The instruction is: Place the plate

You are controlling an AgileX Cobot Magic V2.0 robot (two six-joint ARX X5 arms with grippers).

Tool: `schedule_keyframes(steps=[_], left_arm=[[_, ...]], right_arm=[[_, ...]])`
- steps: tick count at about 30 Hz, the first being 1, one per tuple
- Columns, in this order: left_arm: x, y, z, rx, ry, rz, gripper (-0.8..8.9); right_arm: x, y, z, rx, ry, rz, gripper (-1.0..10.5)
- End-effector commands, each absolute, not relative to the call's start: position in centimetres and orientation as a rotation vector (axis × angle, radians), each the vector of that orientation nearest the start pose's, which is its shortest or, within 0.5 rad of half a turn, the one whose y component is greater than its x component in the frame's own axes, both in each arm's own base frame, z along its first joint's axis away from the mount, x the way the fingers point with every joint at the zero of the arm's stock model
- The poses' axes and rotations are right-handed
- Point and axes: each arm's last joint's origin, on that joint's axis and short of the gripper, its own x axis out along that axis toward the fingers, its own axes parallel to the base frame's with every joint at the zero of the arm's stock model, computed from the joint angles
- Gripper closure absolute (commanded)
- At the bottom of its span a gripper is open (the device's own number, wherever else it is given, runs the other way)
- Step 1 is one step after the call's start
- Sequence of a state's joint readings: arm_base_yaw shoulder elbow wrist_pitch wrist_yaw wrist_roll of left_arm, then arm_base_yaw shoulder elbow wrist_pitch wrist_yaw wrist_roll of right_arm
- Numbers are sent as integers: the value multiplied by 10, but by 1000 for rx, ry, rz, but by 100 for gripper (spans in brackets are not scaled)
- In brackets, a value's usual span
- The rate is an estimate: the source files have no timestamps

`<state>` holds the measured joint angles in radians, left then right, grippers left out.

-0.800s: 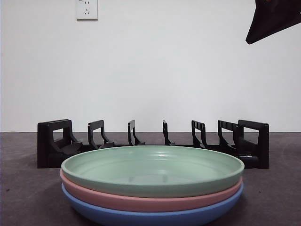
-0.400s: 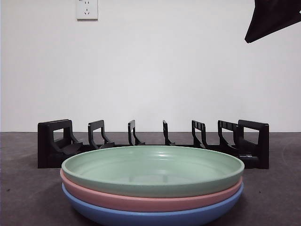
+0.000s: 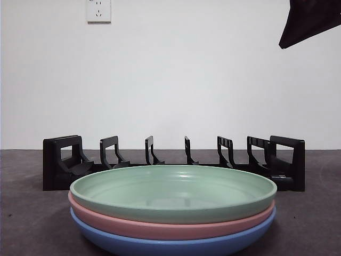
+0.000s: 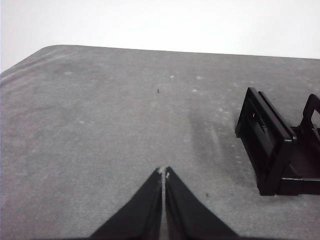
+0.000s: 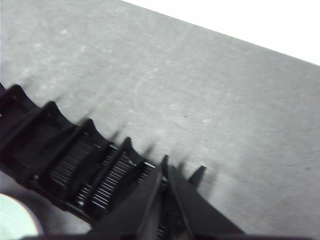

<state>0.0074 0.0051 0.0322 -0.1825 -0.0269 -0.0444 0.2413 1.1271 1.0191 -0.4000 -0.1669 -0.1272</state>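
Right wrist view — right gripper (image 5: 164, 172) above rack (image 5: 75, 160), jaws closed.

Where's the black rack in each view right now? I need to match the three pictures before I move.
Front view: the rack spans the middle, behind the stack of plates.
Left wrist view: only one end of the rack shows, at the right edge.
Right wrist view: the rack runs across the lower left, partly behind the right hand.
Shared landmark: the grey table.
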Motion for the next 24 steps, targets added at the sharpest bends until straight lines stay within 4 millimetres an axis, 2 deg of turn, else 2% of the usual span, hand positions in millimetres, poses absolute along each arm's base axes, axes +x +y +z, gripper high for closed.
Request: schedule_keyframes(steps=[1, 4, 9, 12, 15, 19, 24], left_arm=[[96, 2, 149, -39, 179, 39, 806], [96, 2, 149, -39, 179, 40, 806], [96, 2, 149, -39, 179, 40, 806], [96, 2, 149, -39, 178, 39, 806], [96, 2, 149, -38, 178, 40, 806], [96, 2, 149, -39, 179, 39, 806], [96, 2, 150, -39, 178, 39, 806]], right_arm=[[219, 57, 337, -183, 427, 379, 927], [195, 44, 320, -210, 368, 223, 927], [138, 19, 255, -108, 196, 105, 927], [113, 11, 217, -68, 124, 60, 927], [102, 6, 186, -41, 94, 19, 927], [99, 2, 157, -5, 95, -18, 927], [96, 2, 150, 7, 172, -26, 927]])
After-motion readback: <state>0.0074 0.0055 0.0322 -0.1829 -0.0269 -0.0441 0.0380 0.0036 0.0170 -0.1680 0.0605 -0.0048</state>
